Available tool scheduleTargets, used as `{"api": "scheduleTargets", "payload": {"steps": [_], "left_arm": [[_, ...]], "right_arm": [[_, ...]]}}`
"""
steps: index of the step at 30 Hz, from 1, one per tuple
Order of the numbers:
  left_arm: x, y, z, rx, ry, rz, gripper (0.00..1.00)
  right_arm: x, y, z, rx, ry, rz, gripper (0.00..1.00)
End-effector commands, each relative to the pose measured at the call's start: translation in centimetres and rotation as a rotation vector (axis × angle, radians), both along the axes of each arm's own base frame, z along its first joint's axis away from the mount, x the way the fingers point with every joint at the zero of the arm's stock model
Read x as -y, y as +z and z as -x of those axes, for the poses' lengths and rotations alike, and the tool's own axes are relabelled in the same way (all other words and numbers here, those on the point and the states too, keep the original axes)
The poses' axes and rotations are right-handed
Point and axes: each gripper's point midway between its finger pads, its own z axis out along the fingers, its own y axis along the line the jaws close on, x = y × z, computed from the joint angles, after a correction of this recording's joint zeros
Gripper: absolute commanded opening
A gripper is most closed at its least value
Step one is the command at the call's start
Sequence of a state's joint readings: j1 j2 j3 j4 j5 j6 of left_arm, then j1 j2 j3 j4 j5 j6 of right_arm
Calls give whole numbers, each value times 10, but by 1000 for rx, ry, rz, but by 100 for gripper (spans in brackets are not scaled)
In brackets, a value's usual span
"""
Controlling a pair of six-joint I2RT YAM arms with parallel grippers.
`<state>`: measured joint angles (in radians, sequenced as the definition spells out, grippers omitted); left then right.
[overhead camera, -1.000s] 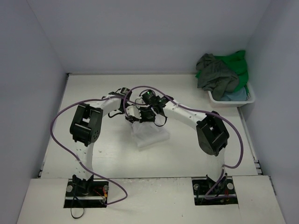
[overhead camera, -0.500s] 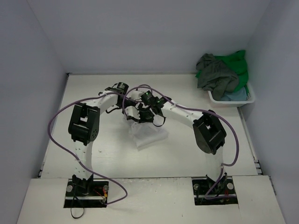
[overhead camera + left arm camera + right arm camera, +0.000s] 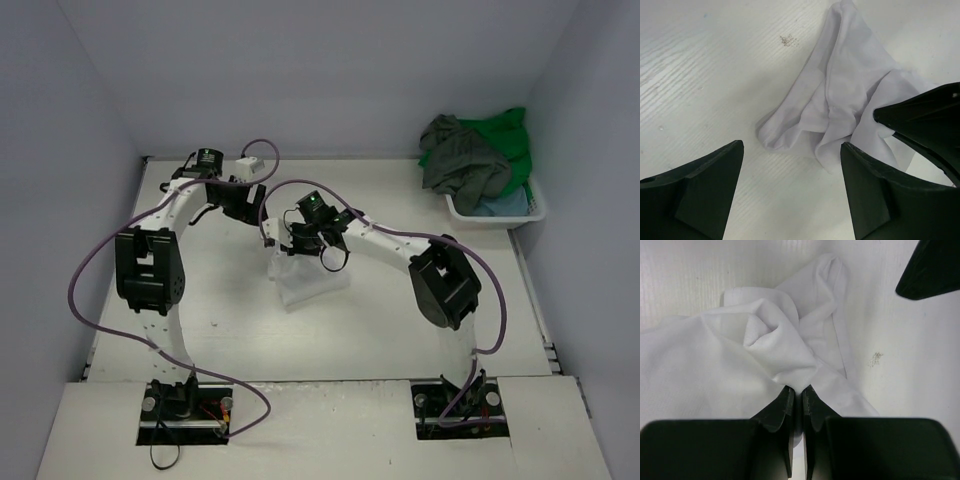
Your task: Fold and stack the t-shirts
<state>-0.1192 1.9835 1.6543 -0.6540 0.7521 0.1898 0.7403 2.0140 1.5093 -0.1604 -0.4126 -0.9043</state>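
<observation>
one white t-shirt (image 3: 308, 285) lies bunched in the middle of the table (image 3: 250, 340), its long axis running from our left gripper (image 3: 791, 147) toward our right gripper (image 3: 799, 389). the right jaws are pinched tight on a fold of it. the left jaws gape wide, holding nothing, just off its loose end, and we judge the left arm should take hold there. the other t-shirts (image 3: 470, 165) sit heaped in the basket (image 3: 470, 213).

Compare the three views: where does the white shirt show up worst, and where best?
Top external: white t-shirt nearly melts into the pale table. Left wrist: soft fold shadows outline it clearly. Right wrist: cloth bright, washed out above the right claw.
</observation>
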Motion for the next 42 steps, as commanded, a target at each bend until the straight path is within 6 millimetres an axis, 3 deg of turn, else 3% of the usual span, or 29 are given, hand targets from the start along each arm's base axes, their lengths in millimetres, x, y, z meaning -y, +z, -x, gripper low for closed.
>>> {"api": "scheduleTargets", "payload": {"steps": [1,7,15,23,26,32,37,42], "left_arm": [[-4,51,-3,130,-15,33,72],[-20,56,-3,143,15,51,73],[-26,42,9,114,28,59,73],[-24,36,19,94,14,71,72],[-23,36,23,90,9,74,72],[-21,37,31,84,-2,85,72],[-19,33,39,64,-19,94,70],[-13,25,48,35,-35,98,64]], "right_arm": [[-18,20,-21,70,-38,-72,0],[-26,25,-33,93,-64,-96,0],[-32,26,-50,124,-125,-123,3],[-35,50,-76,222,-269,-231,30],[-32,53,-85,255,-322,-255,33],[-26,55,-105,329,-429,-277,31],[-25,45,-91,289,-397,-231,23],[-6,28,-74,206,-413,-153,11]]}}
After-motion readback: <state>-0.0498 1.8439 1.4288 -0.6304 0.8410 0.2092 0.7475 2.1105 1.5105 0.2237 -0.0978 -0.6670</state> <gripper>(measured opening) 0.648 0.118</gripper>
